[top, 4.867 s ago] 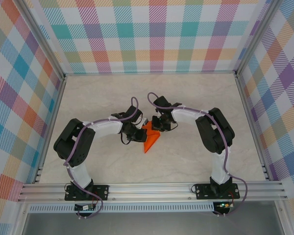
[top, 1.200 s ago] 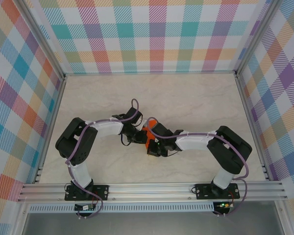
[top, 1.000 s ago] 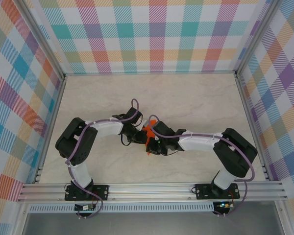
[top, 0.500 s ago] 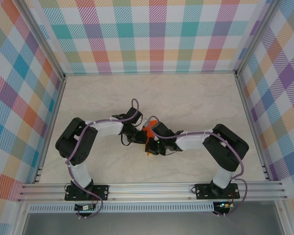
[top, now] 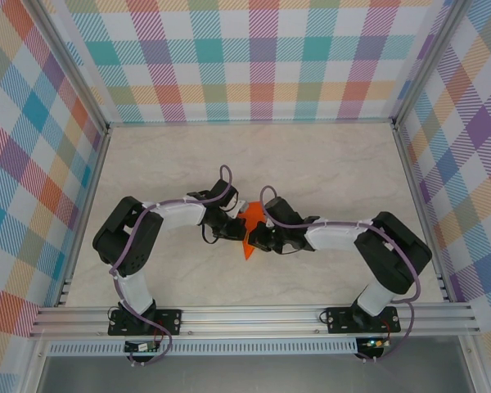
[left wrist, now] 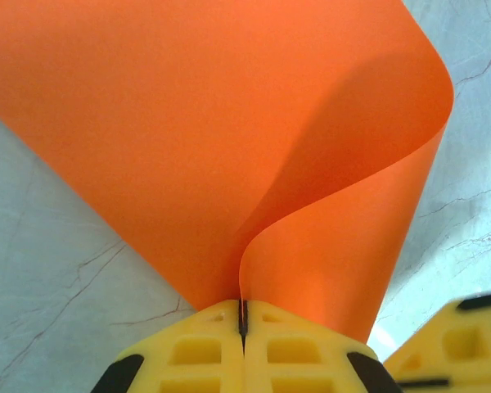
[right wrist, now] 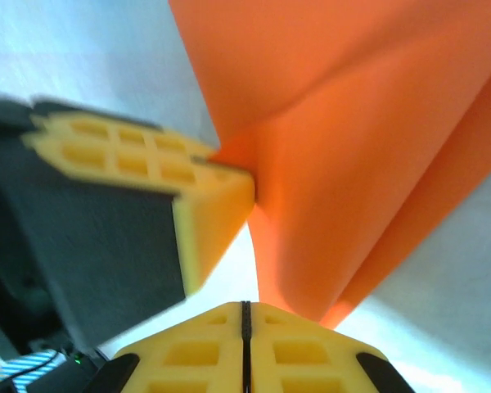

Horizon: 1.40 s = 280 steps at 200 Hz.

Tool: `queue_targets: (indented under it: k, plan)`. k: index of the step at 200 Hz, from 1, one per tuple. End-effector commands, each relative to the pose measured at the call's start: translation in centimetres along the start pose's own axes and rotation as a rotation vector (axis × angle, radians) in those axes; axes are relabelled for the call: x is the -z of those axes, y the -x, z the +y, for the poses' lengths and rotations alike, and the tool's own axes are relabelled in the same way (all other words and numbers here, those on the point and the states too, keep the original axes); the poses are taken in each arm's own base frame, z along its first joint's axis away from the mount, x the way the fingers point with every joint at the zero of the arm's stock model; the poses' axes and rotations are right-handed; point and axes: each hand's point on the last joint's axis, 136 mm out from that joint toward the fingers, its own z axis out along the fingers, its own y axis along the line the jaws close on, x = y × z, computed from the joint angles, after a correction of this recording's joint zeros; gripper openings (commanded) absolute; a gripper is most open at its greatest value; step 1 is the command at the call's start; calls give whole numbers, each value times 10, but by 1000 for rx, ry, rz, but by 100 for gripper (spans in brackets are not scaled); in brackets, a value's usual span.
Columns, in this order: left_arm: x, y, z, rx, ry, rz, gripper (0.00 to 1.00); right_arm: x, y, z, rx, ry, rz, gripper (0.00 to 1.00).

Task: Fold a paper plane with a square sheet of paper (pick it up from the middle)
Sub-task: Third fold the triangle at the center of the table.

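the left gripper (left wrist: 242,315) is clamping the orange paper plane (left wrist: 229,147) near the middle of the table (top: 327,164); the right gripper (right wrist: 245,309) is sitting closed at its edge, perhaps pinching it

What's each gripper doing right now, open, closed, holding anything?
Left gripper: closed, pinching the paper plane.
Right gripper: closed, nothing visibly between its jaws.

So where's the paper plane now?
Top view: the paper plane sits at the middle of the table, pinched by the left gripper on its left, the right gripper shut close against its right.
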Motion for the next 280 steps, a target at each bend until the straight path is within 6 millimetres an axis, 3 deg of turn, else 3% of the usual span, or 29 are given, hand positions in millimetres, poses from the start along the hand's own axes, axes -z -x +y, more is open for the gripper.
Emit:
queue_targets:
  k: [1,32,62,105,131,157,176,237,280]
  plan:
    - [-10,-21,15,26,37,78,4,0,9,5,17,65,6,9]
    - [-10,-22,16,27,41,79,4,-8,10,-4,4,50,32,8]
    - [-10,-23,16,28,40,81,4,-16,3,-31,-26,-27,44,8]
    - [-10,-22,16,26,41,80,4,-21,-4,-55,-56,-98,56,8]
    - [-10,-22,16,28,42,83,4,-18,-1,-43,-42,-71,54,9]
    - [-10,-22,16,26,41,82,4,1,11,-16,4,-16,5,11]
    - [-10,-22,16,26,41,82,4,12,23,-7,12,20,-24,11]
    - [-11,-22,16,26,38,87,4,5,44,-10,8,32,-20,10]
    - [-11,-24,17,25,42,88,4,-6,43,-45,-31,-90,-14,10]
